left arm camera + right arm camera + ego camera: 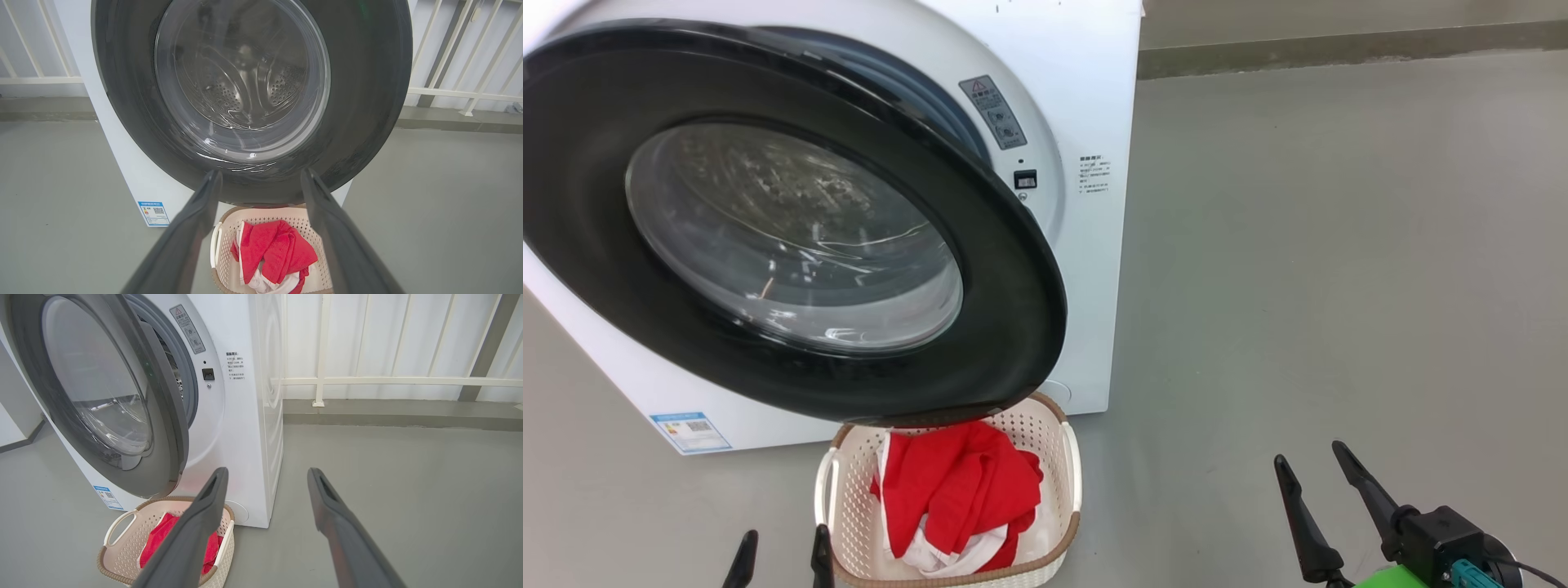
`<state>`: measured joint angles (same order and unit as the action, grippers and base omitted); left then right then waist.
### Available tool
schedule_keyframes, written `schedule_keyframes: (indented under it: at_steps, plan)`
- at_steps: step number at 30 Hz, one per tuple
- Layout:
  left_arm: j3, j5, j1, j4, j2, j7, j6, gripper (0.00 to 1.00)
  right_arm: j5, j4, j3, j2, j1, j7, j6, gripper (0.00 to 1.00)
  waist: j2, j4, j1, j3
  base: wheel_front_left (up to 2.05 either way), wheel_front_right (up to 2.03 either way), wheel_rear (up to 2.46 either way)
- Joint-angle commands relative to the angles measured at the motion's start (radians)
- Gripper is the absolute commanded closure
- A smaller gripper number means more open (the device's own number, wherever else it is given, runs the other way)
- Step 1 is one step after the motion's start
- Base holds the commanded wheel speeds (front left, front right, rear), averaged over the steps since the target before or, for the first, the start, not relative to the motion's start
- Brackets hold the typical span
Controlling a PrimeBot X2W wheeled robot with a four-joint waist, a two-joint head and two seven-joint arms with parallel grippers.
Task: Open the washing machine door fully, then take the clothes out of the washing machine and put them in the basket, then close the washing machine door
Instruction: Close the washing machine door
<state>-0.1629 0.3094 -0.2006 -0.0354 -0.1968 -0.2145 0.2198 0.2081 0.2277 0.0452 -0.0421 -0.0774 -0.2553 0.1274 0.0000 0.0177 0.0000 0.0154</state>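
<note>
Pointing forward, perhaps level; right fingers (1303, 514) apart

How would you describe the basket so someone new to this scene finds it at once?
Start at the big white washing machine on the grey floor. Below its open black-rimmed door sits the basket. It is the small cream perforated tub with a brown rim, holding red clothes.
</note>
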Motion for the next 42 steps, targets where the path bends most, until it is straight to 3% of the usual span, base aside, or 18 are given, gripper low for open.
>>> schedule_keyframes:
  at_steps: [1, 6, 7, 8, 9, 10, 23, 42]
  plan:
    - [0.029, 0.001, 0.029, -0.019, -0.004, -0.013, 0.005, 0.0, -0.008, -0.02, 0.025, -0.008, 0.036, -0.006, 0.003, 0.0, 0.0, -0.001, 0.0, 0.0, 0.0, 0.0, 0.0]
    - [0.026, 0.001, 0.032, -0.018, -0.004, -0.015, 0.008, 0.0, -0.008, -0.018, 0.027, -0.008, 0.04, -0.006, 0.003, 0.0, 0.0, -0.002, 0.0, -0.002, 0.0, 0.0, 0.0]
    - [0.025, 0.001, 0.033, -0.017, -0.004, -0.015, 0.009, 0.0, -0.008, -0.017, 0.028, -0.008, 0.041, -0.006, 0.003, 0.11, 0.0, -0.002, 0.0, -0.002, 0.0, 0.0, 0.0]
    - [0.024, 0.001, 0.033, -0.016, -0.004, -0.015, 0.01, 0.0, -0.008, -0.017, 0.029, -0.008, 0.041, -0.006, 0.003, 0.61, 0.0, -0.003, 0.0, -0.002, 0.0, 0.0, 0.0]
    - [0.023, 0.0, 0.034, -0.016, -0.004, -0.015, 0.01, 0.0, -0.007, -0.017, 0.03, -0.008, 0.042, -0.006, 0.003, 0.96, 0.0, -0.003, 0.0, -0.003, 0.0, 0.0, 0.0]
    - [0.023, 0.0, 0.035, -0.015, -0.004, -0.016, 0.011, 0.0, -0.006, -0.018, 0.03, -0.008, 0.043, -0.006, 0.003, 1.0, 0.0, -0.003, 0.0, -0.002, 0.0, 0.0, 0.0]
    - [0.019, 0.002, 0.044, -0.016, -0.007, -0.018, 0.02, 0.0, 0.006, 0.0, 0.072, -0.008, 0.084, -0.006, 0.003, 1.0, 0.0, -0.02, 0.0, -0.003, 0.0, 0.0, 0.0]
    - [-0.007, 0.003, 0.11, -0.027, 0.003, -0.022, 0.016, 0.0, 0.097, 0.181, 0.395, -0.008, 0.418, -0.006, 0.003, 1.0, 0.0, -0.142, 0.0, -0.073, 0.0, 0.0, 0.0]
